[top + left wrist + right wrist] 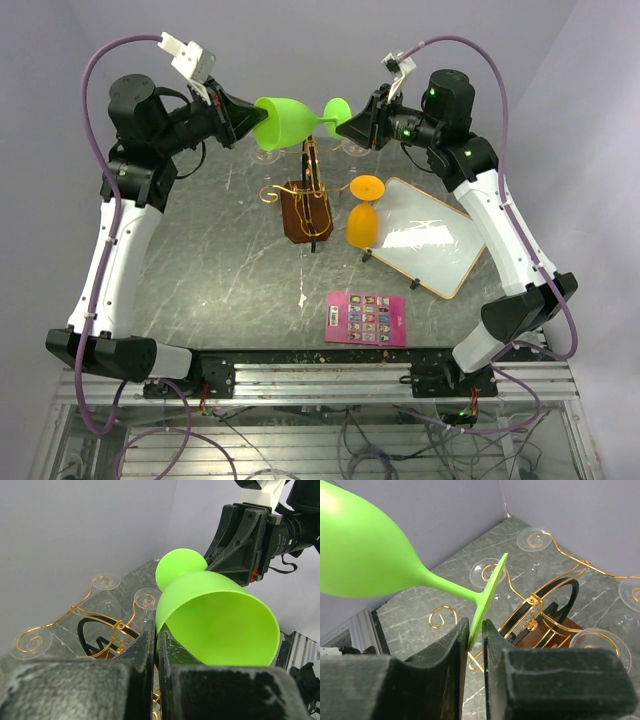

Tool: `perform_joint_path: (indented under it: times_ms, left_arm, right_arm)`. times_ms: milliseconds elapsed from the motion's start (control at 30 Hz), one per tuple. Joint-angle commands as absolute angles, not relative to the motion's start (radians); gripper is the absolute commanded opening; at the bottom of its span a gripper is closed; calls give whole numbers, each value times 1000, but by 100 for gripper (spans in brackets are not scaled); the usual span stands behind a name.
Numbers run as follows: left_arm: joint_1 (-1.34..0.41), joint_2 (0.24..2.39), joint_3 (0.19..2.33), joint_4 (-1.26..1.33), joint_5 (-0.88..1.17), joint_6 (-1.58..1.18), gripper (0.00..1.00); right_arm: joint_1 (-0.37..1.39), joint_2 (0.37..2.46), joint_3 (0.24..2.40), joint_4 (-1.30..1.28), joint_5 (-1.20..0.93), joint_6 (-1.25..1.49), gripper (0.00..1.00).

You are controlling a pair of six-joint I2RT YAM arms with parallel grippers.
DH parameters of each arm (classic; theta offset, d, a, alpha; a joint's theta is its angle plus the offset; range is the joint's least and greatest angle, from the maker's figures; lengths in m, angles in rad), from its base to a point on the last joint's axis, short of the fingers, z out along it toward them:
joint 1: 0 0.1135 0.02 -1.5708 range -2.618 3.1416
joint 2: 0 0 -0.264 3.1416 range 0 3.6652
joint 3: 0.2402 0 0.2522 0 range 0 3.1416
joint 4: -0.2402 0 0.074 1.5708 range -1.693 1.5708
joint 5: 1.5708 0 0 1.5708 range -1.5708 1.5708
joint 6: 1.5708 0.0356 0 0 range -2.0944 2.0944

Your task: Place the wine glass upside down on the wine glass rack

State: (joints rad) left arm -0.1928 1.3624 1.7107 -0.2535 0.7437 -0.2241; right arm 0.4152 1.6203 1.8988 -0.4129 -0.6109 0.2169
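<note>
Matt green plastic wine glass (290, 120); shiny gold wire rack (312, 180).

On my right wrist feed the green wine glass (365, 555) runs off the top-left edge, the right gripper (476, 625) hides part of the wine glass rack (535, 632), and overhead the pink card (367, 318) print is unreadably small.

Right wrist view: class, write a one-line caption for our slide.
Right gripper pinches the foot of the green wine glass, held sideways above the gold wire rack.
</note>
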Motion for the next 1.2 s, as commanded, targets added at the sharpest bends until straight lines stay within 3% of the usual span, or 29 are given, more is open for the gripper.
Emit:
perform_joint_path:
  times_ms: [0,100,300,533,700,900,1167]
  left_arm:
    - [-207,1371,1712,-247,739,-207,7]
    - [-210,1372,1706,-240,748,-218,7]
    - [-210,1356,1682,-234,762,-240,19]
    - [-203,1326,1678,-299,801,-188,58]
    - [-175,1290,1688,-407,840,-72,81]
    - [-116,1254,1728,-533,794,35,92]
    - [-33,1243,1730,-532,752,-9,96]
  right_arm:
    - [415,1631,1936,-414,-566,211,14]
    - [414,1632,1940,-420,-556,198,1]
    - [414,1622,1937,-436,-522,151,0]
    - [398,1602,1918,-448,-486,95,0]
    - [391,1575,1896,-466,-489,1,0]
    - [404,1557,1895,-562,-575,-222,0]
    - [611,1534,1875,-756,-450,-574,0]
